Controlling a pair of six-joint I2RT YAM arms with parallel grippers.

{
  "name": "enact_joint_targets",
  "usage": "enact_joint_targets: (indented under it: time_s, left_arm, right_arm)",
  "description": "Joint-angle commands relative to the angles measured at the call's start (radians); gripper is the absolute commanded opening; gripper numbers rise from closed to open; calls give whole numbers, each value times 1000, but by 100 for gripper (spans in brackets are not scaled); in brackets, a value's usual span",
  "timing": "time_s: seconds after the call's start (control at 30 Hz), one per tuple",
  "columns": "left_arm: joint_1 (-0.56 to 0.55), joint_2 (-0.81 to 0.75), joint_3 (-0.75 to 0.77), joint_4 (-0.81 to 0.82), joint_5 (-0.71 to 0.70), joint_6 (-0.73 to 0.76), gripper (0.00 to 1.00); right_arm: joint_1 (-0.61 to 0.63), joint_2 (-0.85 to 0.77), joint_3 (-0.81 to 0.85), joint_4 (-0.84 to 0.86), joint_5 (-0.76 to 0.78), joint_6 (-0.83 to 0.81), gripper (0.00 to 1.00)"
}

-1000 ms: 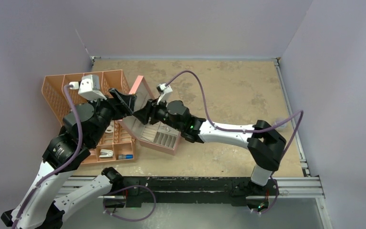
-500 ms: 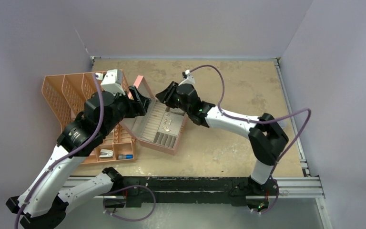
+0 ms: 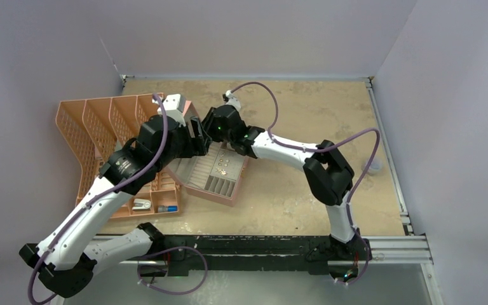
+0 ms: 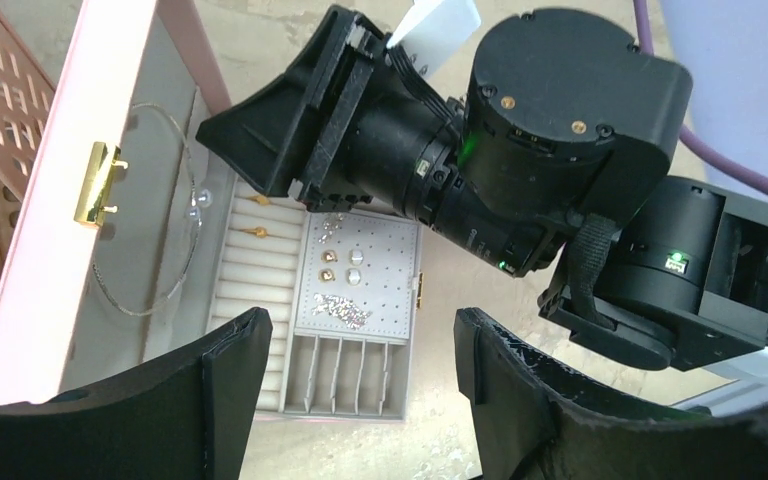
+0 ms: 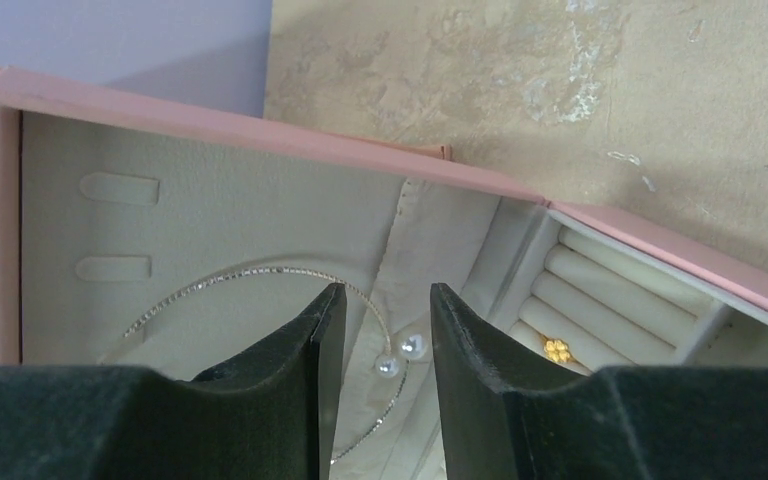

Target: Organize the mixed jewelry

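A pink jewelry box point(image 3: 227, 196) lies open, its lid point(image 4: 20, 250) tipped back. The silvery wire hoop point(image 4: 150, 200), with two pearl ends point(image 5: 401, 356), rests inside the lid. Tiny gold studs point(image 4: 328, 258) sit on the grey peg panel, and two more gold pieces sit among the ring rolls. My right gripper point(image 5: 385, 335) hovers open just above the hoop's pearl ends, holding nothing. My left gripper point(image 4: 360, 345) is open and empty, high above the lid. In the top view the left gripper point(image 3: 198, 137) and right gripper point(image 3: 208, 126) nearly meet over the lid.
An orange mesh organiser point(image 3: 95, 121) stands left of the box, with a white clip point(image 3: 142, 204) and a blue-capped tube point(image 3: 167, 208) in its front cells. A small clear cup point(image 3: 372, 166) sits near the right wall. The right arm's wrist point(image 4: 560, 130) fills the left wrist view.
The right gripper has pulled back from over the tray to the lid and its jaws have narrowed somewhat. The left gripper has swung right, toward the lid.
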Motion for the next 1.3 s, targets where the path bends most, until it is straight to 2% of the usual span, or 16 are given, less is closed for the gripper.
enact_joint_targets:
  time_s: [0.0, 0.27, 0.53, 0.83, 1.03, 1.13, 1.27]
  left_arm:
    - [0, -2, -14, 19, 0, 2, 67]
    - [1, 5, -41, 7, -42, -12, 64]
    - [0, 4, -57, -5, -63, -20, 60]
    - [0, 58, -60, -4, -31, 7, 53]
    - [0, 186, 18, 36, -95, 146, 53]
    - [0, 253, 48, 4, -140, 139, 50]
    - [2, 292, 13, -2, -173, 91, 48]
  right_arm:
    - [0, 20, 77, -17, -19, -8, 37]
    - [0, 84, 148, -48, -24, -5, 36]
    - [0, 120, 151, -68, -28, -10, 33]
    - [-5, 144, 139, -124, -125, -121, 31]
    - [-13, 156, 131, -103, -154, -149, 21]
    - [-25, 144, 79, -54, -177, -134, 15]
    - [-45, 108, -9, 50, -224, -120, 13]
